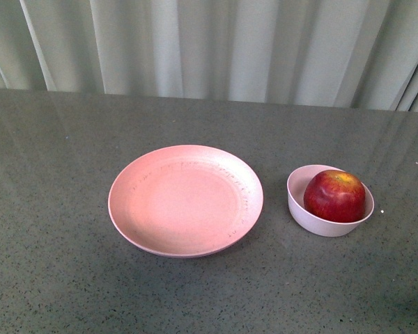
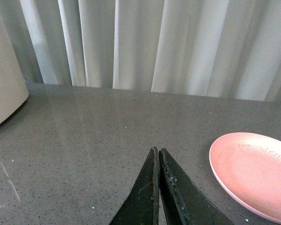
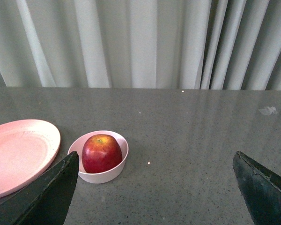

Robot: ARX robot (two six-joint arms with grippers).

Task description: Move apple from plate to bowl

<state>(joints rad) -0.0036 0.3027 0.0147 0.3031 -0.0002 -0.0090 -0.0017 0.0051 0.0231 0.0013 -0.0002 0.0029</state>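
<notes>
Front view: apple [image 1: 334, 195] seated in bowl [image 1: 329, 200], filling most of it — bowl just right of plate [image 1: 185, 200], rims apart. Bare table [image 1: 56, 264] surrounds both. Left gripper [image 2: 156, 154] jaws pressed together; right gripper [image 3: 154, 173] jaws spread wide.

A grey speckled table [image 1: 56, 264] bears the plate [image 1: 185, 200] and bowl [image 1: 320, 224].

Apple [image 1: 334, 195] in the bowl [image 1: 313, 220], bowl just right of the plate [image 1: 185, 200] (a narrow gap between them), both on the table [image 1: 49, 264], curtain [image 1: 216, 45] behind the table's far edge
</notes>
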